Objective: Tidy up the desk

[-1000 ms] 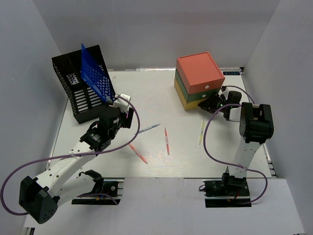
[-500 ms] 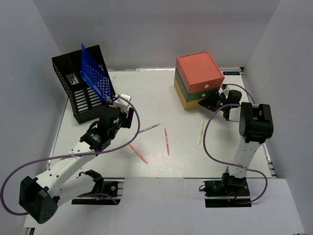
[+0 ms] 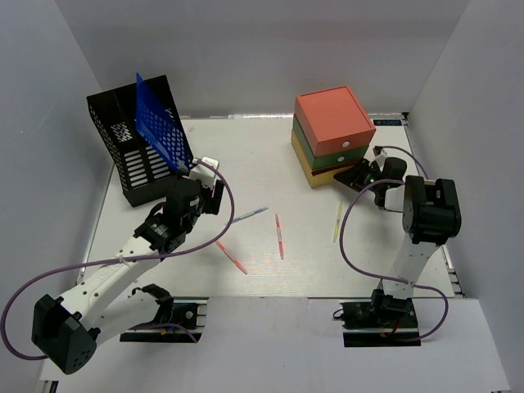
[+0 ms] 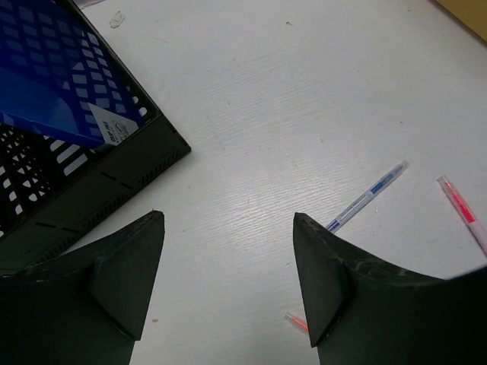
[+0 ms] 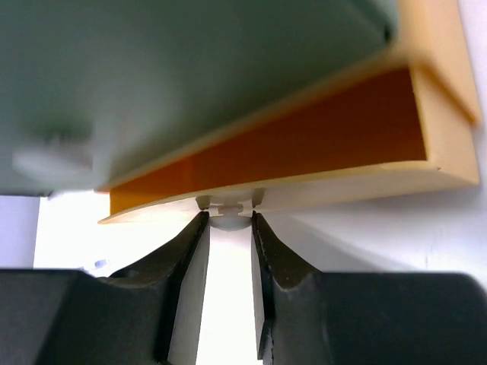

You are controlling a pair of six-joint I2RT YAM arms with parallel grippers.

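The right gripper (image 5: 228, 222) is pinched tight on a small white knob (image 5: 228, 212), one finger on each side of it. The knob sits on the front of the yellow drawer (image 5: 319, 186), the bottom one in the drawer box (image 3: 330, 135). This drawer sticks out a little from the box, so you can see the darker orange inside it. Just above it is the green drawer (image 5: 190, 68), and the orange one is on top. The drawer box stands on the white worktop (image 3: 246, 155), the big flat top that lies under all the things and fills the middle of the view from above. A yellow pen (image 3: 336, 222) lies on the worktop near the drawer box, on the side toward the arms. A red pen (image 3: 279, 236) lies a bit farther from the box, to the left of the yellow one. A blue pen (image 3: 248, 215) and a second red pen (image 3: 232, 257) lie farther left again. The left gripper (image 4: 227, 220) is well apart from the drawer box, over on the left. Its two fingers are spread wide and hold nothing, and it hangs above the bare worktop. A black mesh rack (image 3: 135, 155) stands on the far left, a long way from the drawer box. A blue folder (image 3: 160, 131) leans inside the rack and pokes out of the top.
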